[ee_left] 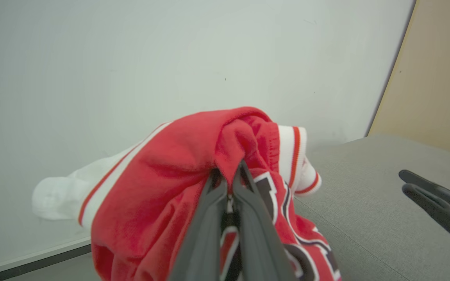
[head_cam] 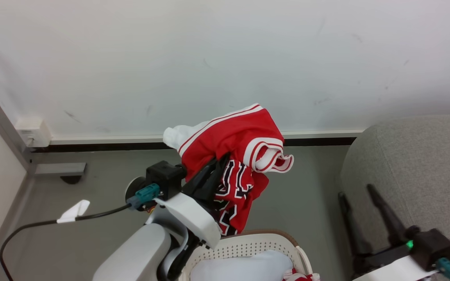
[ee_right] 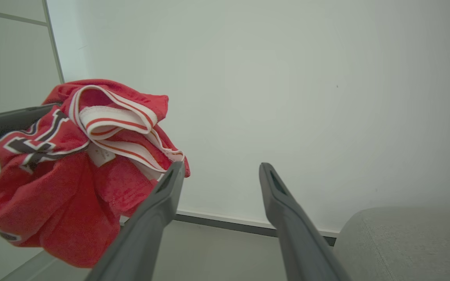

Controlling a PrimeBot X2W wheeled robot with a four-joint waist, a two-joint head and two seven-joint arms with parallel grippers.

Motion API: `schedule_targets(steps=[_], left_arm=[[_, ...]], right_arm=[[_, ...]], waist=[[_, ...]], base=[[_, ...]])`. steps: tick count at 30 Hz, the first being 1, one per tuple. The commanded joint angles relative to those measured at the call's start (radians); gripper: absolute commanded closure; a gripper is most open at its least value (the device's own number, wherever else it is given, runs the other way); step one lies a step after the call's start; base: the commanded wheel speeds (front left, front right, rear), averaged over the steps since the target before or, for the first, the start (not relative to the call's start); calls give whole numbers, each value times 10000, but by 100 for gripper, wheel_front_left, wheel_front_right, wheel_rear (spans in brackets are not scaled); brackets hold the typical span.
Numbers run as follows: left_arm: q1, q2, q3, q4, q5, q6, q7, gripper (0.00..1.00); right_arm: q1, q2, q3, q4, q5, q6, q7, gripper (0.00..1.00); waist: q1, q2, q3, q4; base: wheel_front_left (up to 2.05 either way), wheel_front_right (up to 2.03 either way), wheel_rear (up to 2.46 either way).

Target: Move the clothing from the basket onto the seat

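Nearest, the laundry basket [head_cam: 256, 236] holds a pale pad [head_cam: 244, 267] and a scrap of red garment [head_cam: 300, 277] by its right rim. Above the basket's far rim, the left gripper [head_cam: 221, 160] is clamped on a red jersey [head_cam: 229, 136] with black-and-white lettering, its lowest fold near that rim. Right of the basket, the right gripper [head_cam: 354, 191] is spread wide and holds nothing, over the rounded edge of the grey sofa [head_cam: 412, 164]. Beyond the basket, bare floor [head_cam: 299, 187] runs to the wall [head_cam: 209, 58].

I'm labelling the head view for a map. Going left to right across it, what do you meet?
white box low on the wall → white tag on the cable → red clothing → grey seat
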Motion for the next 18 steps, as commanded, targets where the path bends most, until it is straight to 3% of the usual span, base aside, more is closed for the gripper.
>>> schedule_targets(steps=[1,11,18], left_arm=[[128,29,-4,-78,-83,5,26,100],[-62,-285,-336,109,-153,-204,126,100],[-249,-516,-600,322,-107,-331,169,100]], right_arm=[[-150,-65,300,101,120,-21,8,0],[-1157,-248,3556,840,722,-21,8,0],[-1591,-110,4387,767,1531,-21,8,0]], waist=[[0,-1,-9,15],[0,-1,-73,495],[0,-1,-64,978]], base=[[0,0,0],[0,0,0],[0,0,0]])
